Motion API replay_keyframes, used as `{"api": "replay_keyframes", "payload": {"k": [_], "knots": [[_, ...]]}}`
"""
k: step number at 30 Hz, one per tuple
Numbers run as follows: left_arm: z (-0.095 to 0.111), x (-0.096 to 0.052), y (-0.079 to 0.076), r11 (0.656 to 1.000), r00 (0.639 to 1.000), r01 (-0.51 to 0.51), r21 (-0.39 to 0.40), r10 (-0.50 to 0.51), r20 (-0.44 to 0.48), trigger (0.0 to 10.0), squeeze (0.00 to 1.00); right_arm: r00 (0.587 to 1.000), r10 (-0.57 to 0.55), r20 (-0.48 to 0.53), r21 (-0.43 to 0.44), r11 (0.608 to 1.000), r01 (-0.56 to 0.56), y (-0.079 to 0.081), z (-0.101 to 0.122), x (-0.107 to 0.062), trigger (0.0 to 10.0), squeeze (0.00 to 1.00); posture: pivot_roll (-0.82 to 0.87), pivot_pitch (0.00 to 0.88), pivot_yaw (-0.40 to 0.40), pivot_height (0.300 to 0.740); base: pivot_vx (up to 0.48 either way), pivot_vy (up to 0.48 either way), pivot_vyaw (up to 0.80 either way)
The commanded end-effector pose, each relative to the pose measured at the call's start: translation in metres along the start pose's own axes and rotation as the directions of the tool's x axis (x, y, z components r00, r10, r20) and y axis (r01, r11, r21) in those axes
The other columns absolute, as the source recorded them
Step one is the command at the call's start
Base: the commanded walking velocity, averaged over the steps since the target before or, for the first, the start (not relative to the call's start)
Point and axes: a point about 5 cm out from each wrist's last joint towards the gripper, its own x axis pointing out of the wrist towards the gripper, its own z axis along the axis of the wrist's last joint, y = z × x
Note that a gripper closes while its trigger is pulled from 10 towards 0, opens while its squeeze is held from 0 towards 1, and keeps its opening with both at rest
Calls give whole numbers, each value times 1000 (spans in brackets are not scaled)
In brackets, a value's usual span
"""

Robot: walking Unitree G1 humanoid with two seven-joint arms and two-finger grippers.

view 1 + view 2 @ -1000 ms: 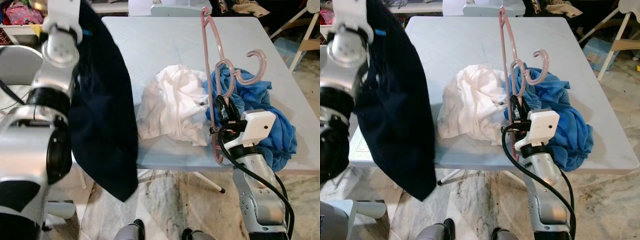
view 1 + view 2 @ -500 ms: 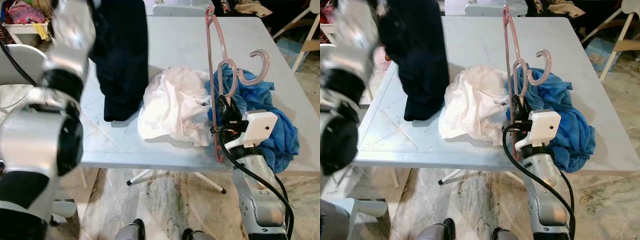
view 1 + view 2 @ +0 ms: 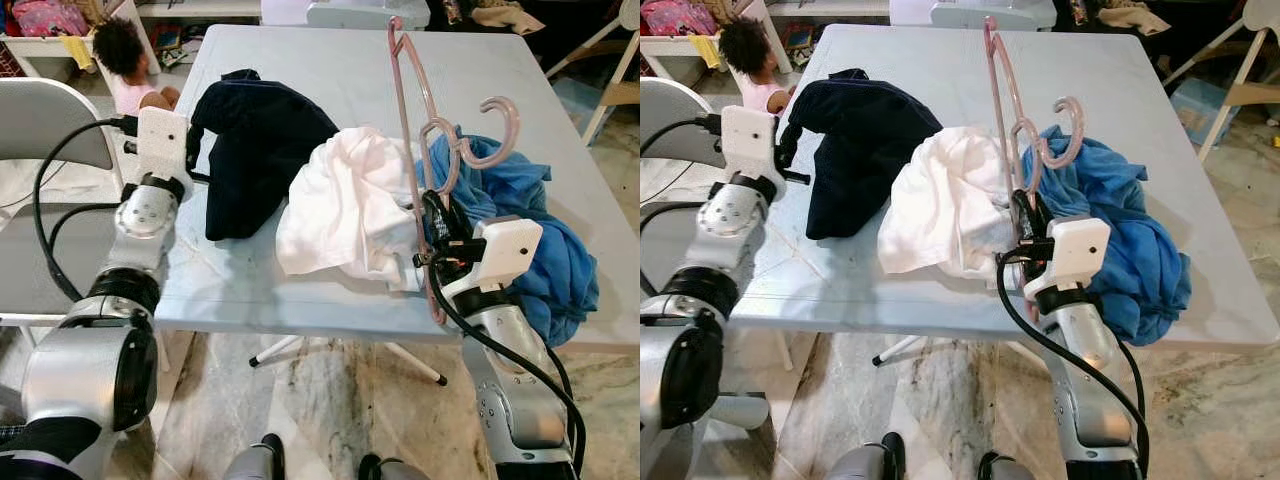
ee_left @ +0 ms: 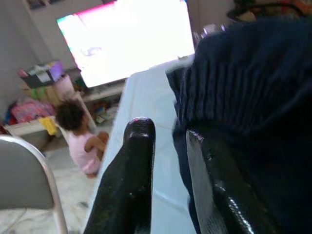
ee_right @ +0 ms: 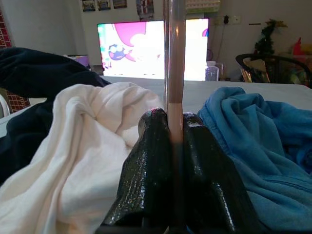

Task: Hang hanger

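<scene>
R gripper [image 3: 437,240] at near edge of table [image 3: 330,75], fingers clamped tight on sloping shoulder of pink hanger [image 3: 410,150]. Hanger stood on end, long axis upright, hook [image 3: 497,130] curling to robot's right above blue cloth [image 3: 545,240]. White cloth [image 3: 345,210] lay just left of it, touching. L gripper [image 3: 788,150] at left edge, fingers a narrow gap apart, one against dark garment [image 3: 255,145], grip not confirmed. No rail or rod visible. Judgement: R arm alone carries hanger; hook points away from L arm, so R arm must do the hanging.
</scene>
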Motion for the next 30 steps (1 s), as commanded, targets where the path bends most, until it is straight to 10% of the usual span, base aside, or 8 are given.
{"api": "replay_keyframes", "payload": {"k": [1, 13, 21, 30], "knots": [[-3, -4, 1, 1000, 1000, 16, -15, -15, 8, 10000, 1000, 994, 7, -109, 24, 1000, -4, 2, -22, -8, 10000, 0, 46, 212, 31, 740, 0, 0, 0], [-26, -41, -36, 972, 991, 129, -196, -119, 63, 10000, 1000, 993, -2, -118, 32, 999, 5, 4, -25, -11, 10000, 0, 48, 212, 44, 740, 0, 0, 0], [-31, -72, -44, 984, 997, -32, -176, 43, 58, 10000, 1000, 992, -11, -123, 27, 1000, 14, 3, -27, -13, 10000, 0, 51, 211, 51, 740, 0, 0, 0], [-46, -92, -59, 985, 1000, -10, -175, 7, -18, 10000, 1000, 990, -13, -143, 23, 1000, 16, 3, -31, -15, 10000, 0, 59, 201, 34, 740, 0, 0, 0]]}}
